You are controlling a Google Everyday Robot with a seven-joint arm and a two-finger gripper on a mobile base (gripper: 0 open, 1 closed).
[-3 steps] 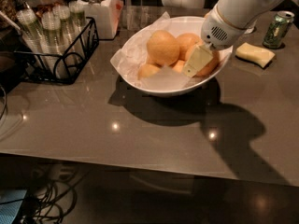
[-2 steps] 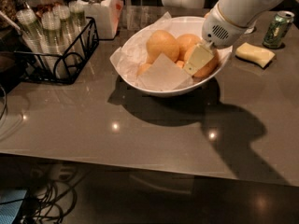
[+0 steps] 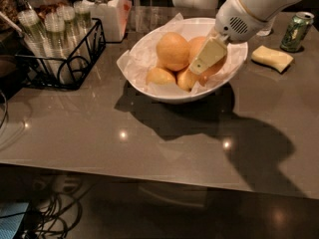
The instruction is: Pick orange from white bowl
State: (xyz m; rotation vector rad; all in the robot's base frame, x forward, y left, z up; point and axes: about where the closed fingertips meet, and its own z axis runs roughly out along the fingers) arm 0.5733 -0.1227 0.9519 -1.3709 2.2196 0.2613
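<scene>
The white bowl (image 3: 167, 95) is glazed glossy and lined with crumpled paper (image 3: 133, 63). Inside it, the matt cream plastic gripper (image 3: 200, 66) is seen beside the smooth-peeled orange (image 3: 198, 45). The table (image 3: 149, 143) is polished.

The gripper (image 3: 205, 59) extends from the upper right into the white bowl (image 3: 172, 96) and overlaps the orange (image 3: 197, 46) on the bowl's right side; contact cannot be confirmed. 1 paler large fruit (image 3: 172, 50) sits just left of the orange. 2 small yellow fruits (image 3: 160, 76) lie in front. Crumpled paper (image 3: 134, 59) lines the bowl. The bowl rests on a grey table (image 3: 149, 138). A wire rack (image 3: 60, 54) stands at left; a green can (image 3: 297, 31) and a yellow sponge (image 3: 271, 59) are at right.
</scene>
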